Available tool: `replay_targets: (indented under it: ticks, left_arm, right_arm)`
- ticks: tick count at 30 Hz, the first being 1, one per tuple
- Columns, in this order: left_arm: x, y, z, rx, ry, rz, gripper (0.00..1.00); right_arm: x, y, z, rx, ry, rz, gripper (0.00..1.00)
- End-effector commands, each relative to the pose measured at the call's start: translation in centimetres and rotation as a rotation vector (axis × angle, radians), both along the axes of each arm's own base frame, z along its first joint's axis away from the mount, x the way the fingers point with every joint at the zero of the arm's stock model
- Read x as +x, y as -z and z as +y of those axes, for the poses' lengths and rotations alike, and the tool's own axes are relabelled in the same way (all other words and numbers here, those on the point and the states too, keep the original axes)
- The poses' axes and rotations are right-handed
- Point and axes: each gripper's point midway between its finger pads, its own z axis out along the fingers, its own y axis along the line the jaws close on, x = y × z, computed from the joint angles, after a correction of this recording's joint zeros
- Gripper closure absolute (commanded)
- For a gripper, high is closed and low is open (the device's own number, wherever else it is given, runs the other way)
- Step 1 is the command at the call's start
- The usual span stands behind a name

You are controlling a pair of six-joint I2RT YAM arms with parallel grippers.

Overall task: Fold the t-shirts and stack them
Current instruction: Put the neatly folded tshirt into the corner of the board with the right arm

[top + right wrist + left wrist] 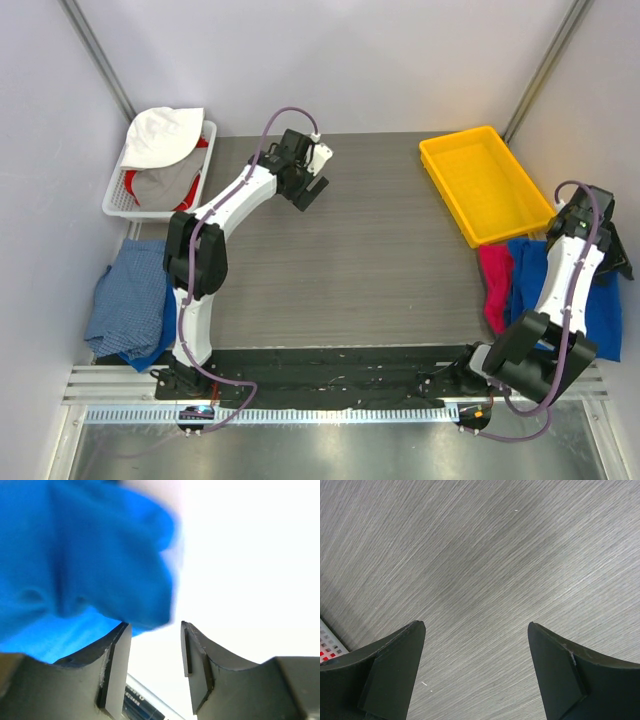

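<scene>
Hovering by blue shirt (75,570), likely to grab it | right gripper (156,630) was apart | left gripper (476,630) was apart over desk (470,555)

Royal blue t-shirt (605,315) crumpled at the table's right edge, magenta pink t-shirt (495,285) bunched against its left side, paler blue t-shirt (130,300) heaped beyond the near left edge.
</scene>
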Motion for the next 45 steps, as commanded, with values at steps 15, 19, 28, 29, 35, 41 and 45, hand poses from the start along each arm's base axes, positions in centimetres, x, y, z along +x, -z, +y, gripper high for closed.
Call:
replay_targets:
  ticks: [15,19,28,29,35,41,45]
  left_arm:
    - [-0.1,-1.2,-0.9,-0.03,0.0,-0.02,0.12]
    - [-0.1,-0.8,-0.9,-0.028,-0.005,-0.013,0.12]
    - [-0.2,-0.6,-1.5,-0.019,0.001,-0.007,0.12]
    - [-0.2,-0.6,-1.6,-0.015,0.002,-0.007,0.12]
    - [-0.2,-0.9,-1.4,-0.007,-0.005,-0.01,0.12]
    - [-0.3,-1.1,-1.4,-0.003,-0.006,-0.012,0.12]
    - [-0.4,-1.3,-1.4,0.004,-0.004,-0.016,0.12]
  right_arm:
    - [2.2,0.2,1.3,0.064,-0.072,-0.209,0.37]
    - [3.6,2.3,0.4,0.052,-0.089,-0.206,0.37]
    - [7.3,5.8,-1.4,0.071,-0.136,-0.209,0.38]
    - [8.1,6.0,-1.9,0.065,-0.137,-0.212,0.38]
    - [10.2,5.8,-2.8,0.062,-0.142,-0.227,0.38]
    - [10.5,5.0,-1.5,0.082,-0.176,-0.245,0.38]
    - [10.6,2.4,-0.3,0.085,-0.208,-0.312,0.37]
